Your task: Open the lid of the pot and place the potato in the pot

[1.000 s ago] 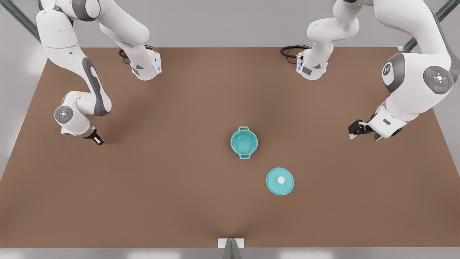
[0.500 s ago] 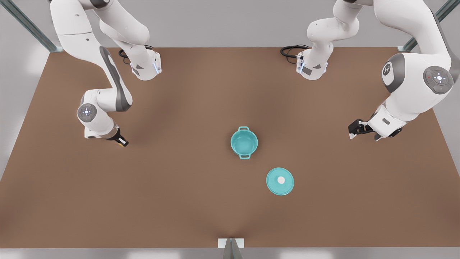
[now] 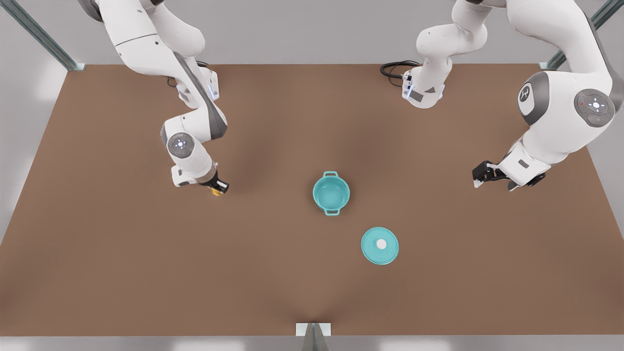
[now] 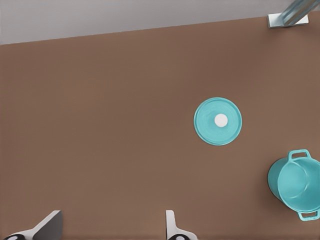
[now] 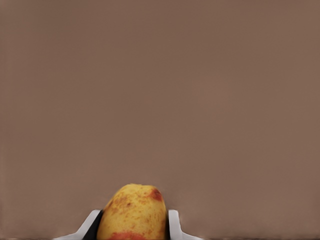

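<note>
The potato [image 5: 134, 212], yellow-orange with reddish patches, sits between the fingers of my right gripper [image 5: 133, 227], which is shut on it. In the front view that gripper [image 3: 217, 188] hangs over the table to the left of the pot, with the potato [image 3: 215, 192] peeking out below it. The teal pot [image 3: 331, 193] stands uncovered at the table's middle, its inside bare. The teal pot lid [image 3: 380, 245] with its white knob lies flat on the table just in front of the pot, toward the front view's right. My left gripper [image 3: 479, 177] waits open at the front view's right, looking at the lid [image 4: 218, 121] and pot [image 4: 297, 184].
The brown table [image 3: 146, 273] stretches wide around the pot and lid. Both arm bases [image 3: 423, 92] stand at the far edge. A small grey post [image 3: 313, 334] sits at the near edge's middle.
My right gripper has carried the potato toward the front view's right, closer to the pot. The left arm, pot and lid have not moved.
</note>
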### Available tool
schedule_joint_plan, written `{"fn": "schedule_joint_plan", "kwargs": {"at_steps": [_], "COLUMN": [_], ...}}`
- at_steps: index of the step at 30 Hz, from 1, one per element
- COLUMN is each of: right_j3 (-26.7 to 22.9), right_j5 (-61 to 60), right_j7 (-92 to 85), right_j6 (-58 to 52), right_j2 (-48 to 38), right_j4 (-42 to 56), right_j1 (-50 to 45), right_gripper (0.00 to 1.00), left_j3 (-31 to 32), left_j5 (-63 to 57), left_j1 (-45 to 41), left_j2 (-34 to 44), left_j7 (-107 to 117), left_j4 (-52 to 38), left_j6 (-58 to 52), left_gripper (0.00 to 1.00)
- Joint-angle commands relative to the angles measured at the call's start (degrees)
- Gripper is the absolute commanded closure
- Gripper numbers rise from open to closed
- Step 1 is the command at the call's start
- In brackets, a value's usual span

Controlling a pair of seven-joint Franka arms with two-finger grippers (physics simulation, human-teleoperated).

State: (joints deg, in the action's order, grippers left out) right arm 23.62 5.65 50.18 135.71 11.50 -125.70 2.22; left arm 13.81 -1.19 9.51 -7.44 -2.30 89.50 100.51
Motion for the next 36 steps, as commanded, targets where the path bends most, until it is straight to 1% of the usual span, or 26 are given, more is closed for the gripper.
{"fn": "schedule_joint_plan", "kwargs": {"at_steps": [1, 10, 13, 15, 17, 19, 20, 23, 26, 27, 30, 31, 36], "right_j3": [0.02, -0.15, -0.41, -2.61, -6.13, -7.44, -9.11, -11.66, -12.54, -14.48, -14.65, -14.65, -14.65], "right_j5": [-1.17, -1.26, -1.17, -1.17, -1.26, -1.26, -1.26, -1.26, -0.99, -1.08, -1.08, -1.08, -1.08], "right_j7": [11.96, 24.0, 28.21, 31.11, 33.49, 35.6, 36.74, 39.64, 41.57, 41.93, 43.07, 43.33, 44.56], "right_j6": [-1.5, -2.46, -4.31, -5.28, -7.56, -9.49, -9.58, -11.43, -11.34, -11.34, -11.34, -11.34, -11.34], "right_j2": [0.19, 7.48, 12.23, 15.3, 18.73, 21.98, 23.65, 29.1, 33.41, 34.11, 36.49, 36.75, 37.54], "right_j4": [0.81, 9.86, 16.89, 21.64, 27.52, 32.71, 35.17, 42.82, 46.34, 46.34, 49.24, 50.2, 53.63], "right_j1": [-2.04, -14.61, -18.74, -22.87, -28.14, -31.04, -33.24, -37.81, -40.27, -42.21, -43.44, -43.52, -43.88], "right_gripper": [0.49, 0.49, 0.49, 0.49, 0.49, 0.49, 0.49, 0.49, 0.49, 0.49, 0.49, 0.49, 0.49], "left_j3": [-0.01, 0.08, 0.08, 0.08, 0.08, 0.16, 0.16, 0.16, 0.16, 0.16, 0.87, 1.04, 2.01], "left_j5": [-0.04, -0.04, -0.04, -0.04, -0.04, -0.04, -0.04, -0.04, -0.04, -0.04, -0.04, 0.04, 0.31], "left_j1": [-0.01, -0.01, -0.01, -0.01, -0.01, -0.01, -0.01, -0.02, -0.01, -0.01, -0.1, -0.1, -0.01], "left_j2": [0.06, 0.15, 0.06, 0.06, 0.06, 0.06, 0.06, 0.15, 0.23, 0.23, 0.15, -0.56, -0.38], "left_j7": [-0.51, -0.51, -0.51, -0.51, -0.51, -0.51, -0.51, -0.51, -0.51, -0.51, -0.51, -0.6, 0.37], "left_j4": [-0.03, 0.23, 0.15, 0.06, -0.03, -0.03, -0.03, -0.03, -0.03, -0.03, -0.29, -2.49, -2.75], "left_j6": [0.04, -0.05, -0.05, 0.04, 0.13, 0.04, 0.13, 0.13, -0.14, -0.22, -0.31, -0.57, -0.49], "left_gripper": [0.0, 0.0, 0.0, 0.0, 0.0, 0.0, 0.0, 0.0, 0.0, 0.0, 0.0, 0.0, 0.0]}}
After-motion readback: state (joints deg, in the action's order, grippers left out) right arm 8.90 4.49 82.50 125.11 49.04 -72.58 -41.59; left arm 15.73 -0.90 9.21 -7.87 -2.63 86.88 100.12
